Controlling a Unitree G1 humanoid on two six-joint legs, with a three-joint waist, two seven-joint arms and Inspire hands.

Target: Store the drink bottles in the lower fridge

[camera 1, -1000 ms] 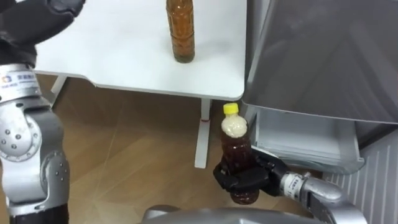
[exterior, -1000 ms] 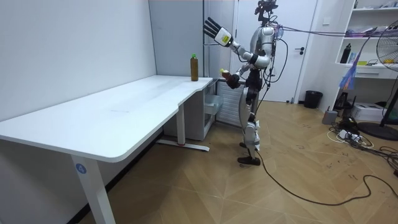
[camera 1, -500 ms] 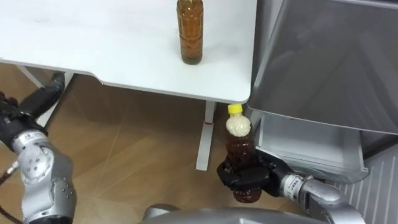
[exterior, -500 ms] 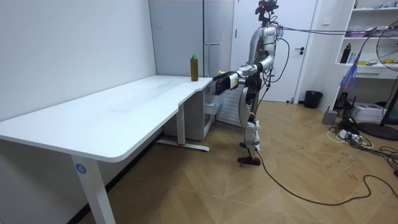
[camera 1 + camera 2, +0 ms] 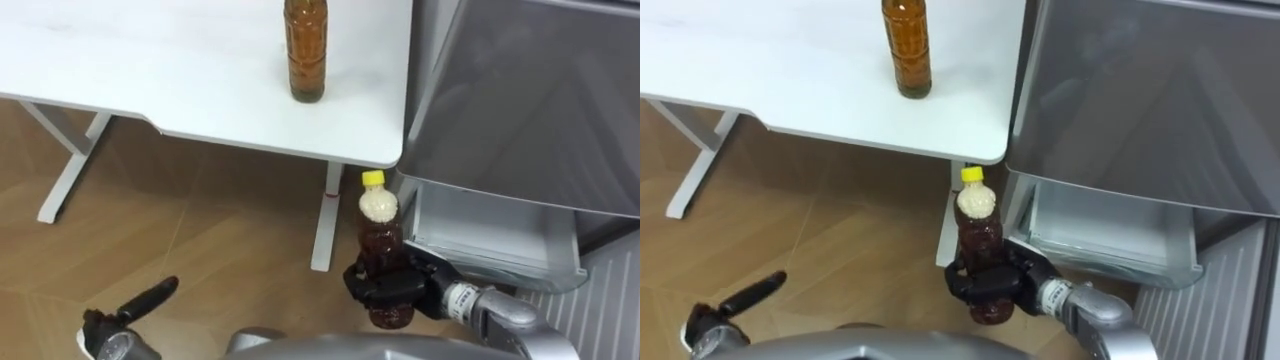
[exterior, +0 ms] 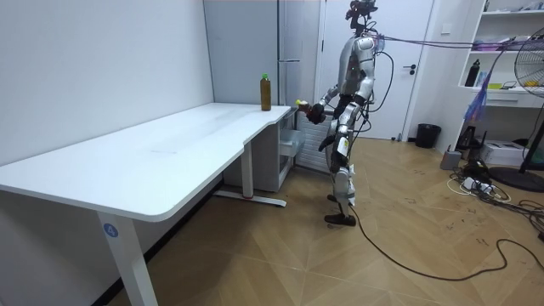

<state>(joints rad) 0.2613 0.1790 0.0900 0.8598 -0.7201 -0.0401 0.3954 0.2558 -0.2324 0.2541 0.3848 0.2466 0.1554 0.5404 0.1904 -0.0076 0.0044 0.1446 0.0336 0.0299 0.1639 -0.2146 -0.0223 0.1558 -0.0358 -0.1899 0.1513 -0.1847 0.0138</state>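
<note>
A brown drink bottle with a yellow cap (image 5: pixel 380 232) is tilted well forward in my right hand (image 5: pixel 388 290), whose fingers are curled round its lower body. It hangs over the floor, just left of the fridge's pulled-out lower drawer (image 5: pixel 492 236). A second brown bottle (image 5: pixel 306 48) stands on the white table (image 5: pixel 150 70) near its right end. My left hand (image 5: pixel 140 303) is low at the bottom left, fingers straight and holding nothing. In the room view I stand to the right of the table's far end and the fridge, holding the bottle (image 6: pixel 302 104) out in front.
The grey fridge door (image 5: pixel 530 90) stands above the drawer at the right. The white table's leg and foot (image 5: pixel 324 225) stand on the wooden floor just left of the held bottle. A ribbed white panel (image 5: pixel 610 290) is at the lower right.
My left arm has come down from above the table to low at my left side. The right hand has kept the yellow-capped bottle in about the same place.
</note>
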